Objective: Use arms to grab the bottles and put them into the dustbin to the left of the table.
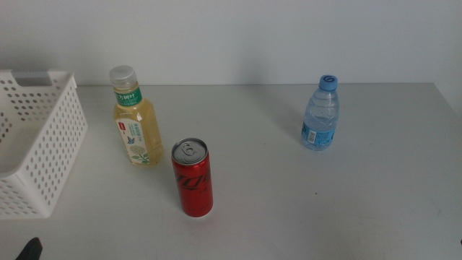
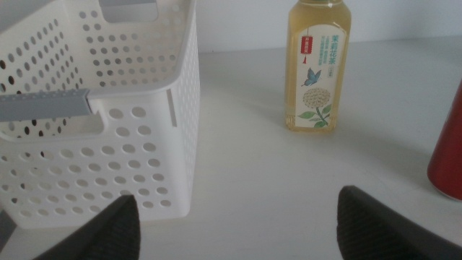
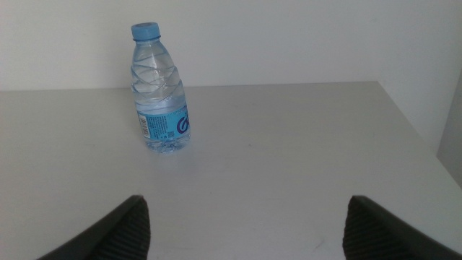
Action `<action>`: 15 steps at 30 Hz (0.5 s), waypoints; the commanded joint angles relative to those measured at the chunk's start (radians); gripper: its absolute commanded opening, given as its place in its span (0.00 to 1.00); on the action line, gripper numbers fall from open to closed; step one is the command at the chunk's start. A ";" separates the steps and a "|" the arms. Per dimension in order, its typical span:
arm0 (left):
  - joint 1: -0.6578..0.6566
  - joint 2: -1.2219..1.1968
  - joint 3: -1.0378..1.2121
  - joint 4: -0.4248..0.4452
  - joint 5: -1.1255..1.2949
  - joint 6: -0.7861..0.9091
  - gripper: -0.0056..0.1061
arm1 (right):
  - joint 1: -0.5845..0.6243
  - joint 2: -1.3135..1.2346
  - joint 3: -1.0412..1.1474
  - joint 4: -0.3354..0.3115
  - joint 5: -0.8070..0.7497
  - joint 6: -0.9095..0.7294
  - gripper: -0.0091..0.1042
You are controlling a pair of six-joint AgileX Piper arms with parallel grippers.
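Note:
A pale-yellow tea bottle [image 1: 136, 119] [image 2: 318, 68] stands upright on the table [image 1: 289, 202], just right of the white perforated dustbin [image 1: 32, 137] [image 2: 101, 123]. A red can [image 1: 192, 178] [image 2: 447, 155] stands in front of it. At the right a clear water bottle [image 1: 320, 114] [image 3: 160, 92] with a blue cap stands upright. My left gripper [image 2: 242, 227] is open, low and back from the dustbin and tea bottle, holding nothing; only a dark tip [image 1: 30, 250] shows in the middle view. My right gripper [image 3: 245, 231] is open, well back from the water bottle.
The dustbin holds nothing that I can see. A white wall runs along the table's far edge. The table's right edge [image 3: 415, 126] lies beyond the water bottle.

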 commanded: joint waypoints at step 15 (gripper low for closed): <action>-0.430 0.770 0.001 -0.016 -0.872 -0.016 0.89 | -0.005 -0.023 -0.010 -0.012 -0.080 -0.004 0.91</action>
